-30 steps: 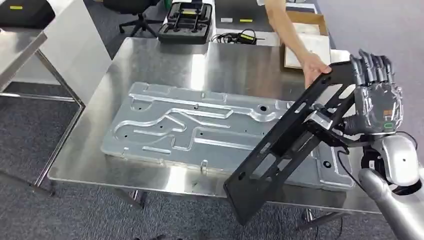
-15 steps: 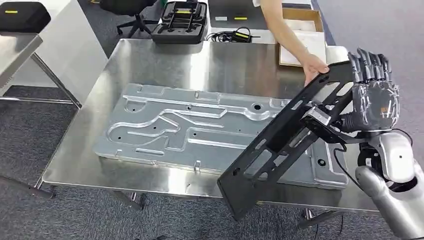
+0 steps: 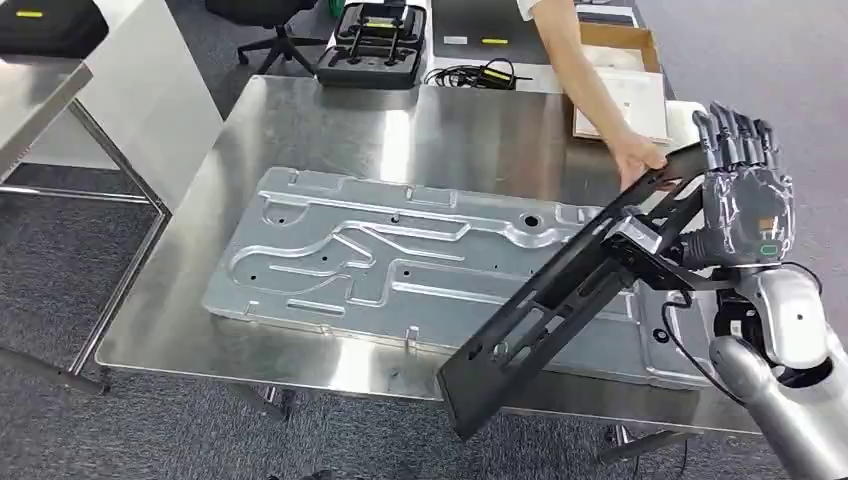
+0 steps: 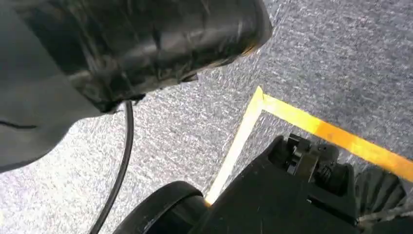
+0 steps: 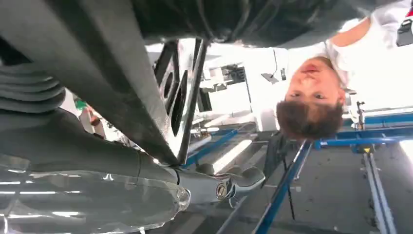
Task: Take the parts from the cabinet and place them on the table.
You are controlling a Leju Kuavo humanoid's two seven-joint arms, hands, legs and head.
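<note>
Head view, looking down on a steel counter (image 3: pixel 330 120). Lying flat on it, taking up most of the surface, is a large silver stamped plate (image 3: pixel 400 265) with raised channels and small holes — the landmark for everything below.

Next in size is the task's thing, a long black frame part (image 3: pixel 560 300), a flat open lattice of bars. It slants across the right part of the plate: its low end hangs past the plate and past the counter's front edge, apart from the surface, and its high end rises beyond the plate's right side. It looks stiff and thin, probably metal or hard plastic, light enough for one hand but long, so it would likely swing or twist if gripped at one end. The bars near its middle look like the steadier place to take hold.

The right hand (image 3: pixel 745 205) is open against the frame near its high end, right of the plate; its fingers (image 3: pixel 735 130) stand up behind the top bar, and the right wrist view shows the bar pressed against the palm. A person's hand (image 3: pixel 640 155) rests on the same high end, just beyond the plate's far right corner.

The left hand (image 4: pixel 122 48) hangs over grey carpet with a yellow floor line; I cannot tell whether its fingers are clenched or released.

Beyond the plate's far edge sit a black case (image 3: pixel 375 45) and a cardboard box (image 3: pixel 620 80). No writing is readable anywhere.
</note>
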